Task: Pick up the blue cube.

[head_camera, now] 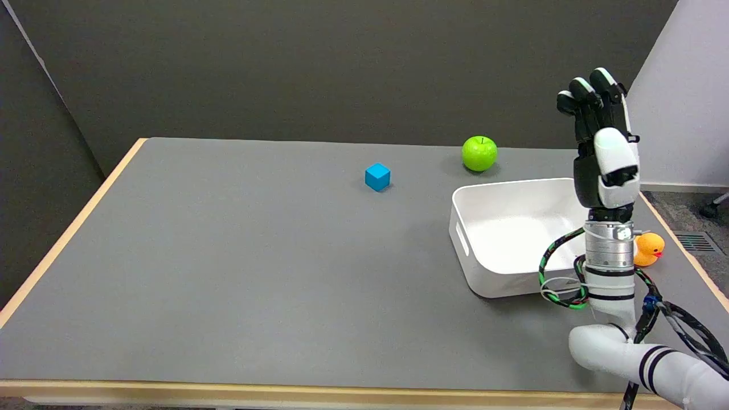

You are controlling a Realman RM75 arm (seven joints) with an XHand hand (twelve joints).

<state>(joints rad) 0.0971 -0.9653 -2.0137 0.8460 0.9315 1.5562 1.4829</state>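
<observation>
Hovering empty right hand, fingers extended, above white tray; green apple between it and blue cube.

On the table the cube sits toward the far middle, with the apple to its right and slightly farther back; the bin lies nearer, right of both, the toy duck beyond its right side, the right hand raised above the bin's right edge

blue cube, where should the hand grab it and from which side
Probably from above, thumb and fingers closing on two opposite upright faces of the blue cube. It sits flat on the table, one vertical edge toward the camera, with bare surface all round. The right hand is raised, holding nothing, well off to the cube's right.
</observation>
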